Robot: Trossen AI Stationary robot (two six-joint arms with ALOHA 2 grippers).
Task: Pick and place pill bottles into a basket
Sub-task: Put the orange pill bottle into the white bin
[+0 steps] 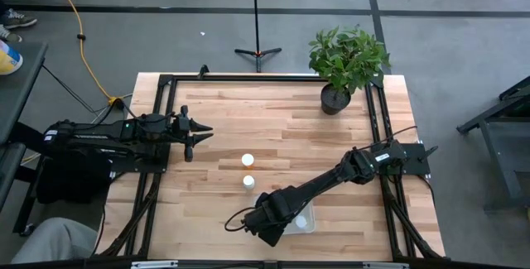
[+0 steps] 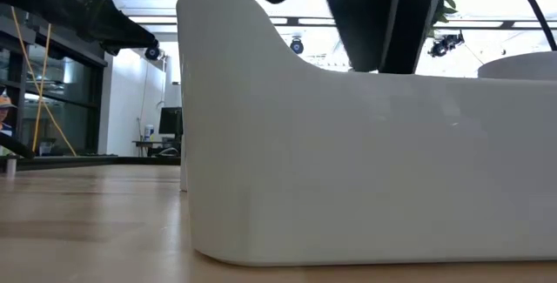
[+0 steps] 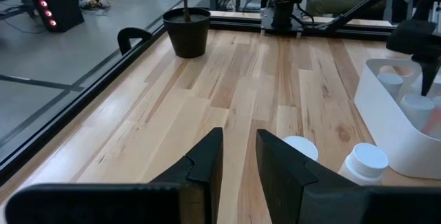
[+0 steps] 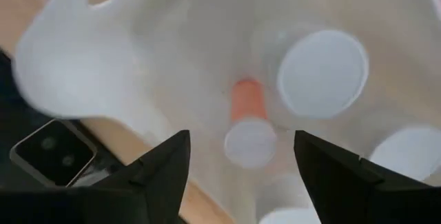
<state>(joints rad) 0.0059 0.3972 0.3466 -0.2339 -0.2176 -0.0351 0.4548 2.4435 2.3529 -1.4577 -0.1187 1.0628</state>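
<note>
The basket (image 1: 305, 222), a translucent white tray, sits near the table's front edge, and its wall fills the low view (image 2: 348, 170). My right gripper (image 1: 281, 219) hangs open above it. In the right wrist view (image 4: 241, 165) an orange-tinged bottle (image 4: 247, 107) stands upright on the tray floor between the fingers, untouched. Other white-capped bottles (image 4: 322, 72) stand around it. Two pill bottles (image 1: 248, 160) (image 1: 248, 181) stand on the wood left of the tray, and they also show in the left wrist view (image 3: 301, 148) (image 3: 365, 163). My left gripper (image 1: 199, 132) waits at the table's left with a narrow gap between its fingers, holding nothing.
A black pot with a green plant (image 1: 344, 62) stands at the table's far right corner. Black frame rails (image 1: 157, 136) run along the table's left and right sides. Bare wood lies between the left gripper and the two loose bottles.
</note>
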